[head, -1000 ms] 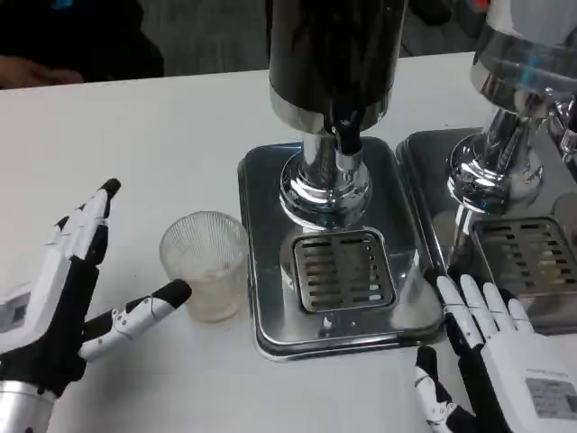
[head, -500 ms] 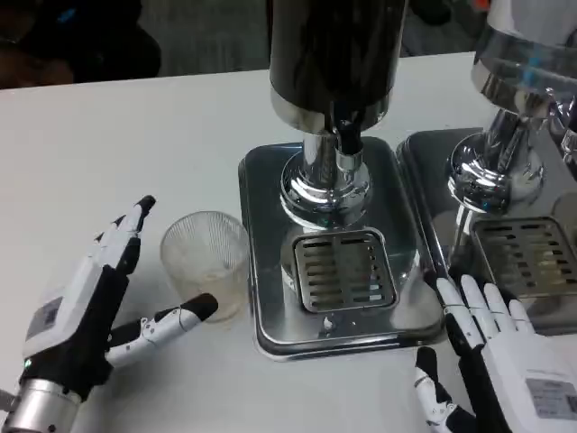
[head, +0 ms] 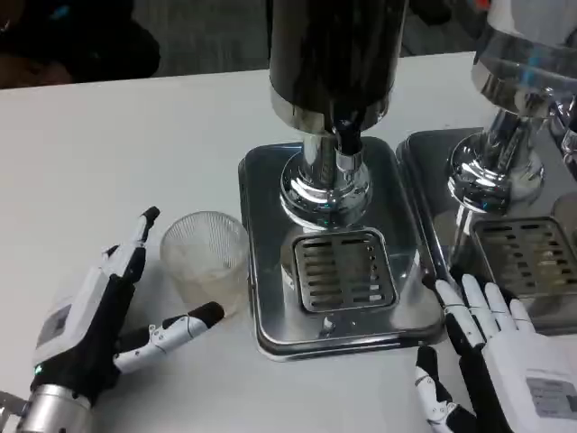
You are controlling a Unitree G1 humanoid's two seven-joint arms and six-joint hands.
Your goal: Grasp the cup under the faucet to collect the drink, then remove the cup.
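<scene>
A clear ribbed plastic cup (head: 206, 262) stands upright on the white table, just left of the steel drip tray (head: 261, 189). The black dispenser's faucet (head: 349, 135) hangs above the tray's grille (head: 344, 271). My left hand (head: 99, 311) is open at the cup's left side, fingers reaching up beside it and thumb stretched below it; no grip on the cup shows. My right hand (head: 491, 352) lies open on the table at the tray's front right corner, holding nothing.
A second steel dispenser (head: 518, 81) with its own drip tray (head: 532, 257) stands at the right, close behind my right hand. The white table (head: 117, 153) stretches bare to the left and back. A dark figure sits at the far left edge.
My left hand has drawn in toward the cup, its fingers now close beside the cup's left wall and its thumb under it. The cup and right hand have stayed put.
</scene>
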